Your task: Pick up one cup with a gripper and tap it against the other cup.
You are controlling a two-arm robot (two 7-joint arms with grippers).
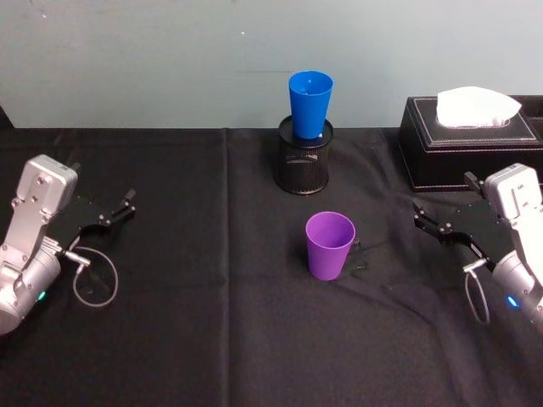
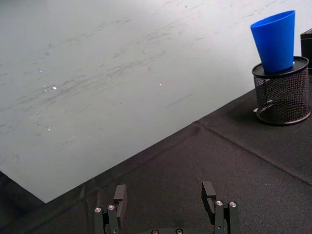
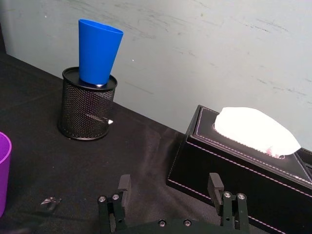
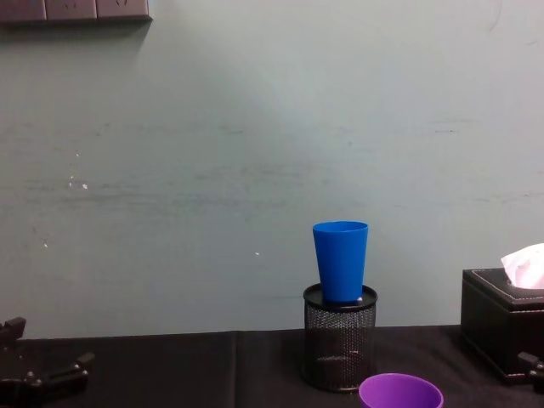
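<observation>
Two cups stood on the desk. One purple cup stood upright, mouth up, near the desk's centre. One blue cup sat base-down on the top of one mesh holder, behind the purple cup and toward the rear edge. One tissue box occupied the rear right corner. Two grippers were present: the left gripper near the left edge and the right gripper near the right edge. Both had their jaws spread wide, gripped nothing, and were well apart from both cups.

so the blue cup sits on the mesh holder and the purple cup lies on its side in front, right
No: the purple cup stands upright, rim up, as the head view shows. The blue cup does sit on the mesh holder behind it.
</observation>
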